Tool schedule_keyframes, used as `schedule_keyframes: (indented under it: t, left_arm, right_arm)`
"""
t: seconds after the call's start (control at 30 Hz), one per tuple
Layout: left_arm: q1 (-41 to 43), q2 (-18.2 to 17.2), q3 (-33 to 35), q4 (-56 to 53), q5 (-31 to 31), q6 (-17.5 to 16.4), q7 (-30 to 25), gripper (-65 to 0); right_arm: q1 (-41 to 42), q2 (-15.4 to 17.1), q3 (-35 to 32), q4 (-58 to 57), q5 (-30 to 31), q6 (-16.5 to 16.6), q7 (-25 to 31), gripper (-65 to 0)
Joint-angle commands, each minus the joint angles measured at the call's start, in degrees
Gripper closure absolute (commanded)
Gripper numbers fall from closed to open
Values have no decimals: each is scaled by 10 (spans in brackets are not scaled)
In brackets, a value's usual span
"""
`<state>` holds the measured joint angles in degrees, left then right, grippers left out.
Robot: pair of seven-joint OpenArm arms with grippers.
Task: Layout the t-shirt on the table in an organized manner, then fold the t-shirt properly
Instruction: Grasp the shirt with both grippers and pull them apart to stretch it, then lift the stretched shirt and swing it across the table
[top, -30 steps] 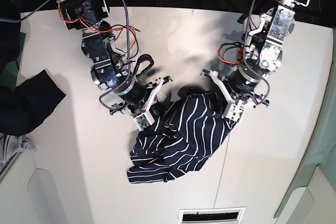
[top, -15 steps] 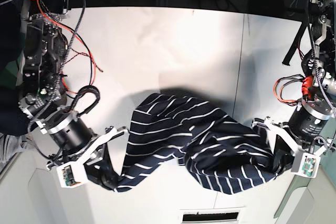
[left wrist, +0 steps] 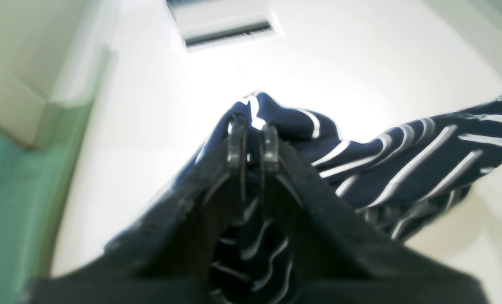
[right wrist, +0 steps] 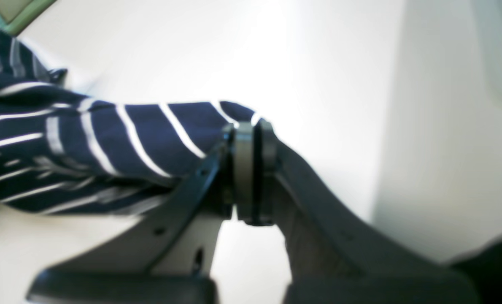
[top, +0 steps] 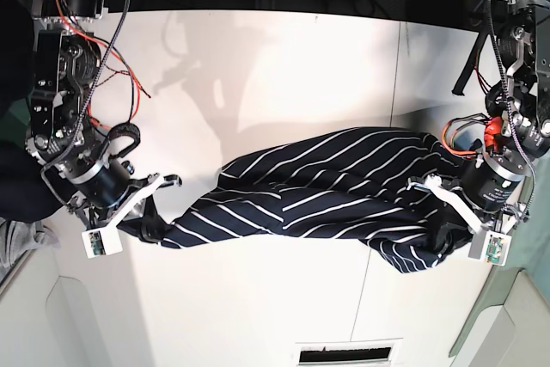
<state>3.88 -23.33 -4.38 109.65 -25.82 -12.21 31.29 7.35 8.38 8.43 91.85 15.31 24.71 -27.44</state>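
T-shirt [top: 318,191] stretched between left pincer [top: 447,242] and right pincer [top: 148,228]

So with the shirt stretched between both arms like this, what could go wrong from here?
1. The left end effector pinches only a small bunch of the t-shirt; its fingertips show a slight gap, so the cloth may slip out.
2. The shirt looks twisted and folded over between the left and right end effector, so lowering it now could leave creases on the table.

The navy, white-striped shirt [top: 326,186] hangs stretched in a rumpled band between the right gripper [top: 148,226] and left gripper [top: 447,242], over the white table [top: 284,66], each end pinched.
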Motion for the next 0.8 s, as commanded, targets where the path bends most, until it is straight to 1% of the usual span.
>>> schedule_keyframes:
  t: [0.0, 0.03, 0.1, 0.17, 0.2, 0.27, 0.33, 0.37, 0.4, 0.47, 0.5, 0.53, 0.6, 0.67, 0.77]
  left_arm:
    - [-10, 3, -3, 1, -10, -13, -20, -106]
    - [-12, 9, -3, -5, -12, -16, -22, -109]
    - [-22, 11, -3, -8, -12, -15, -27, -108]
    - [-42, 11, -4, -5, -13, -16, -29, -104]
    - [-54, 11, -4, 3, -13, -24, -27, -80]
    - [-71, 8, -4, 33, -13, -59, -13, 0]
    - [-79, 4, -4, 79, -20, -94, -2, 0]
    - [-80, 5, -4, 106, -26, -106, -2, 0]
    - [-80, 5, -4, 134, -32, -110, -2, 0]
    - [-80, 5, -4, 179, -36, -104, -2, 0]
    - [-81, 5, -5, 194, -35, -90, -5, 0]
    - [-83, 5, -5, 198, -35, -78, -12, 0]
    - [-92, 5, -5, 184, -28, -77, -30, 0]
    - [-112, 5, -5, 140, -23, -77, -41, 0]
    - [-171, 11, 0, 11, -24, -80, -56, 0]
  right_arm:
    - [-6, 3, 13, 15, 19, 9, 24, 0]
    - [-21, 3, 24, 21, 29, 22, 31, 0]
    - [-46, 3, 46, 39, 59, 48, 37, 0]
    - [-64, 3, 63, 60, 81, 59, 36, 0]
    - [-71, 3, 70, 73, 88, 62, 36, 0]
    - [-81, 3, 83, 104, 100, 66, 36, 0]
    - [-90, 3, 94, 140, 111, 66, 34, 0]
    - [-92, 3, 101, 160, 114, 66, 31, 0]
    - [-91, 3, 110, 179, 119, 66, 23, 0]
    - [-91, 3, 132, 220, 134, 66, 13, 0]
    - [-91, 3, 145, 239, 143, 66, 12, 0]
    - [-89, 3, 159, 254, 148, 66, 12, 0]
    - [-76, 4, 184, 267, 147, 66, 13, 0]
    - [-55, 3, 198, 258, 132, 63, 13, 0]
    - [-4, 3, 196, 202, 85, 52, 16, 0]
